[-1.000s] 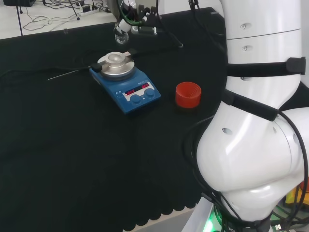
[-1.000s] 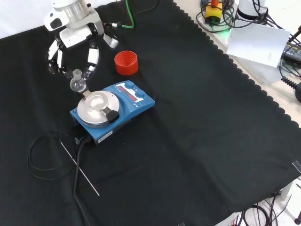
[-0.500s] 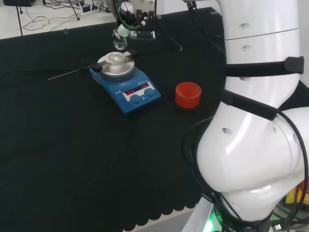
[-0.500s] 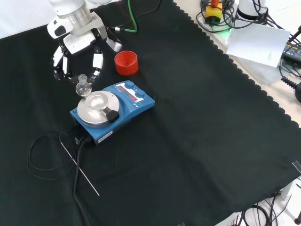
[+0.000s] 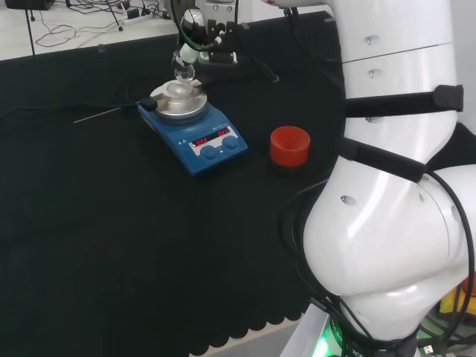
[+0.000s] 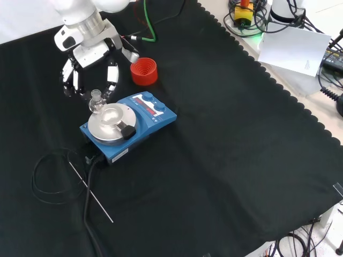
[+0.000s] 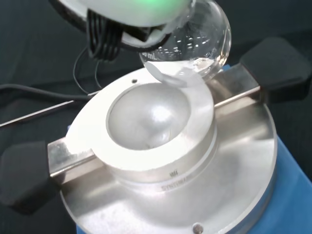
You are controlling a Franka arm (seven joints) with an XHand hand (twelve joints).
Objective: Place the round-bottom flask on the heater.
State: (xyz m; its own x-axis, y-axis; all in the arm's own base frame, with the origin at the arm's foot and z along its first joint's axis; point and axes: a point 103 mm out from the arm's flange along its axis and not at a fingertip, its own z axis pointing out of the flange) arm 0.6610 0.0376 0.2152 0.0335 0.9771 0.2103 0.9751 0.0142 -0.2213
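Because the flask must end up sitting in the heater's bowl, the big white arm point(image 5: 394, 186) reaches far across the black cloth point(image 6: 225, 160), which is soft, dark and wavy at its edge. The heater point(image 6: 128, 126) is a blue box with a round, shiny metal plate on top. In the middle of the plate is a smooth metal cup point(image 7: 151, 124), hollow like a bowl, so a round bottom can rest in it and not roll. The hand point(image 6: 90, 56) hangs above the far edge of the plate, with its black and white fingers curled down around the flask's neck so it stays upright. The round-bottom flask point(image 6: 97, 101) is clear glass, a little ball with a short neck. In the wrist view the ball point(image 7: 192, 41) floats just above the cup's rim, not yet in it. I think it needs to go a bit more over the cup, then down. Near the heater stands a red ribbed ring point(image 6: 144, 71), and a thin metal rod point(image 6: 91, 193) lies on the cloth.
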